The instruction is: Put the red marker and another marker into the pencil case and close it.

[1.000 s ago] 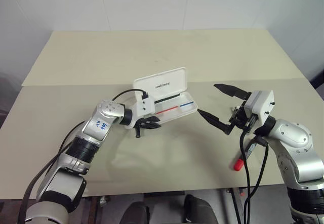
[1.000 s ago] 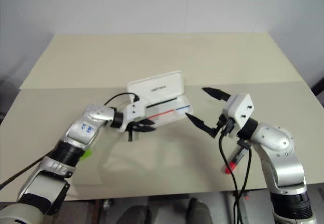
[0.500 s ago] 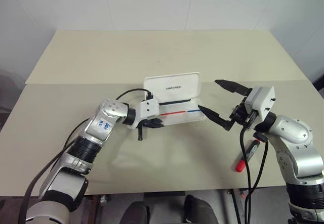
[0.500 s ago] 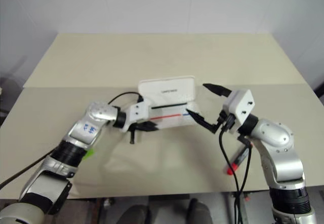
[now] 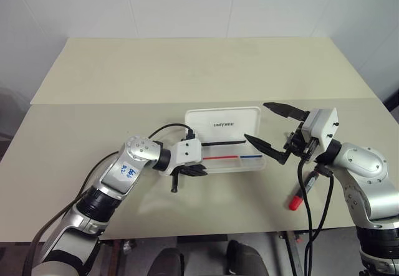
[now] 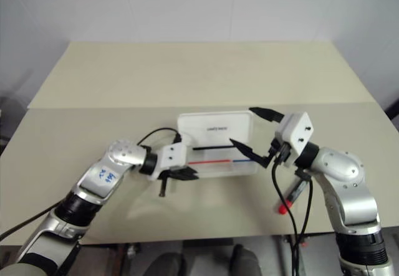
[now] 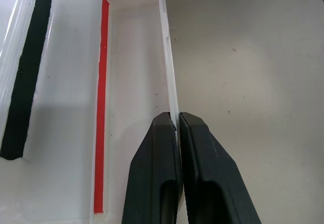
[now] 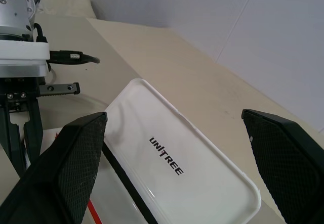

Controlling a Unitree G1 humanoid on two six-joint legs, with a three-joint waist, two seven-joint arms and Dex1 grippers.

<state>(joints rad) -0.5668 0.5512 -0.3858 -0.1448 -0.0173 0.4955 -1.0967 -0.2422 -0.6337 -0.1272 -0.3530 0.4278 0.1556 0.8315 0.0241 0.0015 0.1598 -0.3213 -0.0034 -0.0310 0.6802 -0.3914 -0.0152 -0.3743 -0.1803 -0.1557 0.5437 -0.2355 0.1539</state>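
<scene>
The left pincer (image 7: 178, 128) was pinched on the near wall of the open case (image 5: 225, 125), which lay mid-surface (image 5: 187, 76) with nothing in it. The right pincer (image 5: 269, 130) hung spread wide beside the raised lid, and the red marker (image 5: 300, 194) lay on the surface under the right arm. Risk noted: so thin a wall could slip from the grip or tip the case, and the dangling right-arm cable might roll the marker off the near edge.

The pencil case (image 5: 224, 140) is white, with dark lettering on its lid and a red-and-blue stripe inside. The marker (image 5: 302, 192) is black with a red cap. The counter (image 5: 187, 70) is pale beige. Both hands have black fingers (image 5: 267, 150).
</scene>
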